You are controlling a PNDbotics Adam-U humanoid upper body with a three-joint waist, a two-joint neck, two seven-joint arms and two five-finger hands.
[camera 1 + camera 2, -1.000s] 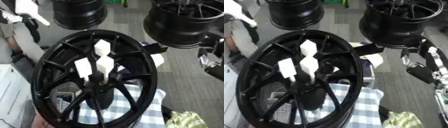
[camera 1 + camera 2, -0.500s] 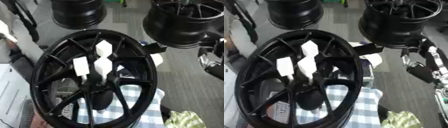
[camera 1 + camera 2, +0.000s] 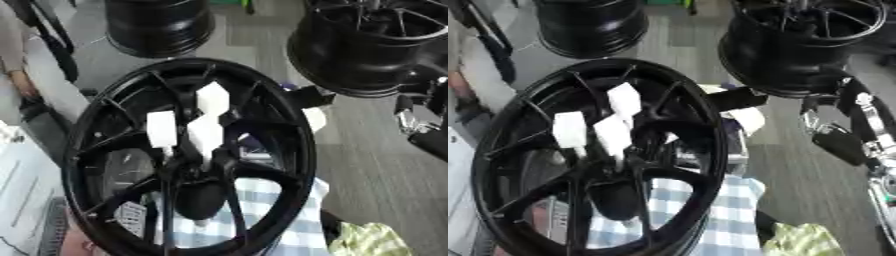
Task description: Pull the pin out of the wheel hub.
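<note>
Right now I have the black wheel (image 3: 188, 160) standing nearly upright in front of me, filling the middle of both eye views, its spokes running to the hub (image 3: 194, 162) at the centre. Three white blocks (image 3: 188, 125) stick out from the spokes just above the hub; one of these may be the pin, but I cannot make out which. Behind the lower part of the wheel a blue-and-white checked cloth (image 3: 728, 220) covers the desk, and a yellow-green rag (image 3: 802, 242) lies at the lower right.

My right arm (image 3: 846, 135) shows at the right edge in the right eye view, black with silver parts, well apart from the wheel. I cannot tell whether that hand's fingers are straight or curled. My left hand shows in neither view.

On the grey floor (image 3: 376, 165) beyond, two more black rims (image 3: 162, 25) stand at the top left and top right.
</note>
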